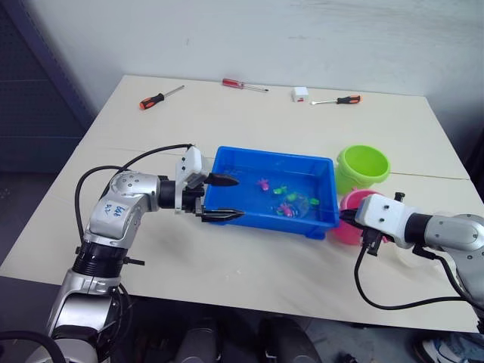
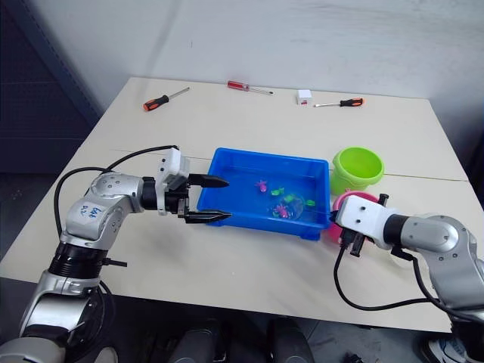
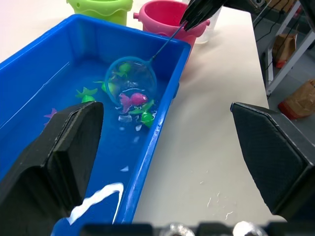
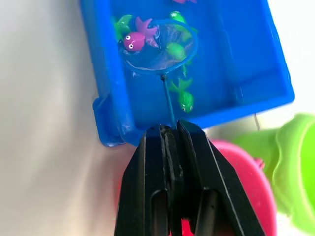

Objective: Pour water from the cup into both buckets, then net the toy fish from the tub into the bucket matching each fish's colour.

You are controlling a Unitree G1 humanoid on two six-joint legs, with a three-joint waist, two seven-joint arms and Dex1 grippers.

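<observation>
Your right gripper (image 4: pixel 170 135) has its two black fingers pressed together on the thin black handle of the net (image 4: pixel 160 46), pinching it just over the pink bucket (image 4: pixel 248 189), at the tub's near right corner. From there the handle slants down over the rim of the blue tub (image 1: pixel 314 219), and the blue hoop sits in the water at the right end of the tub. A pink fish (image 4: pixel 134 41) lies at the hoop's edge and a green fish (image 4: pixel 175 50) is inside the ring; from these pictures you cannot tell for sure whether either is resting on the mesh or just under it. Another green fish (image 4: pixel 185 101) floats outside the hoop, closer to the handle, and one more pink fish (image 1: pixel 263 183) sits nearer the middle of the tub. The green bucket (image 1: pixel 363 166) stands just behind the pink one, both close against the tub's right end. Your left gripper (image 1: pixel 224 197) is at the tub's left end with its fingers spread wide, one over the water inside the rim and the other outside the front wall, holding nothing. At the far edge of the table (image 1: pixel 227 272) lie three screwdrivers (image 1: pixel 160 97) and a small white box (image 1: pixel 300 94), well apart from the tub.
</observation>
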